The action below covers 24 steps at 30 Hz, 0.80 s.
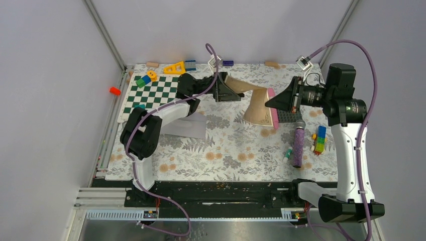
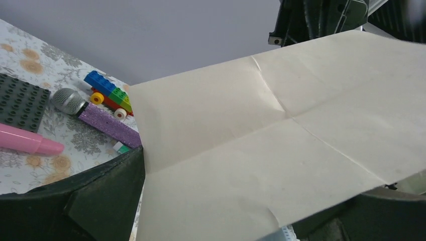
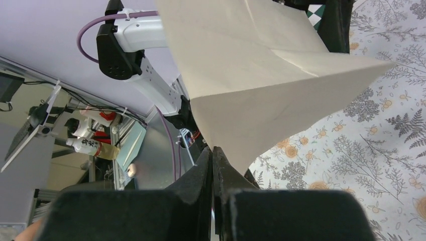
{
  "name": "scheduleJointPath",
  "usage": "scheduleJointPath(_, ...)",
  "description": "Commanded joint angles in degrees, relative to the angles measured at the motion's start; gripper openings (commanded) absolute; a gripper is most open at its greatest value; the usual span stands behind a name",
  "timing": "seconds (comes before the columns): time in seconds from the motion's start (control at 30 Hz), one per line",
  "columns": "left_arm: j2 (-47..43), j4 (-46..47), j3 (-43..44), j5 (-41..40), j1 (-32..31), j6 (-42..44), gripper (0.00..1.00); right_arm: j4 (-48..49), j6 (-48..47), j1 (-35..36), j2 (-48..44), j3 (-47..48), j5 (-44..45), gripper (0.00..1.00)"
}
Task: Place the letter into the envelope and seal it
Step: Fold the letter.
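Cream paper letter (image 1: pixel 253 103) held aloft, apparently for a hand-over | right pincer (image 1: pixel 268 104) clamped shut on its edge | left pincer (image 1: pixel 223 91) fully open, straddling the far end ungripped | pale envelope (image 1: pixel 190 126) flat on counter (image 1: pixel 226 150) beside left arm (image 1: pixel 145 130)

Top view looks down on table (image 1: pixel 226 150); both wrist views closely face the same letter (image 2: pixel 281 140)

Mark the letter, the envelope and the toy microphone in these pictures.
letter (image 2: pixel 281 150), left wrist view, middle of the creased sheet.
envelope (image 1: pixel 193 128), top external view, its uncovered right part.
toy microphone (image 1: pixel 298 148), top external view, purple glitter handle.
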Motion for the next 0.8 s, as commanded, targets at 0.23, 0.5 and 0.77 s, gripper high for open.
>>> scheduleJointPath(0.23, -6.81, 4.59, -4.07, 2.77, 1.76, 4.56, 0.99, 8.81, 10.14, -2.97, 0.06, -0.37, -1.05, 0.00)
scheduleJointPath(0.5, -13.86, -15.03, -7.06, 0.60, 3.10, 24.06, 0.99, 9.26, 14.30, -3.04, -0.36, -0.47, 1.73, 0.00)
scheduleJointPath(0.77, -18.64, -64.57, 1.32, -12.64, -0.35, 65.55, 0.99, 9.78, 17.44, -3.00, -0.58, -3.97, 5.58, 0.00)
